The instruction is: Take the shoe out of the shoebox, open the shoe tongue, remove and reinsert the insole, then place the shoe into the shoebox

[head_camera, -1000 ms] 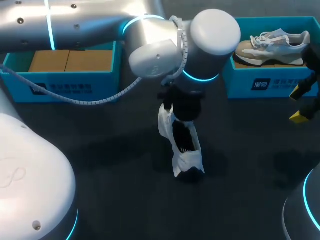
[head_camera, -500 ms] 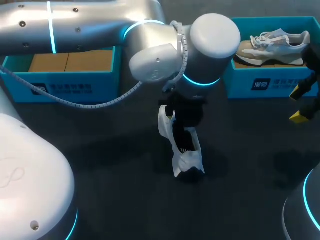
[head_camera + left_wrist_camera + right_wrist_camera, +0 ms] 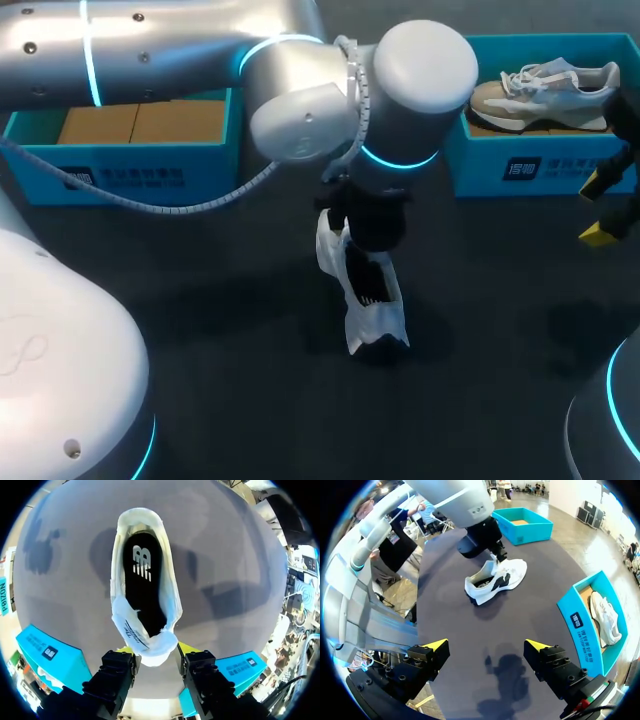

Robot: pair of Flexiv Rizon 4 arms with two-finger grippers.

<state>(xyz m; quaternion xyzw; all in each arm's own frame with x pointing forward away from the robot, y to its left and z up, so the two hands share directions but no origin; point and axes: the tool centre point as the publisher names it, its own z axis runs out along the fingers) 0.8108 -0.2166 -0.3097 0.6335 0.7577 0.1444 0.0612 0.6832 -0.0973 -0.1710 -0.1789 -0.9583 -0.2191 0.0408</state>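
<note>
We are clamping our left gripper [image 3: 156, 649] on the tongue of the white shoe [image 3: 372, 318], which is standing on the table [image 3: 200, 300] with its black insole [image 3: 142, 575] showing. Right of the white shoe, the blue shoebox [image 3: 480, 170] is sitting farther back, and our right gripper [image 3: 487, 647] is hovering with its fingers spread wide.
</note>
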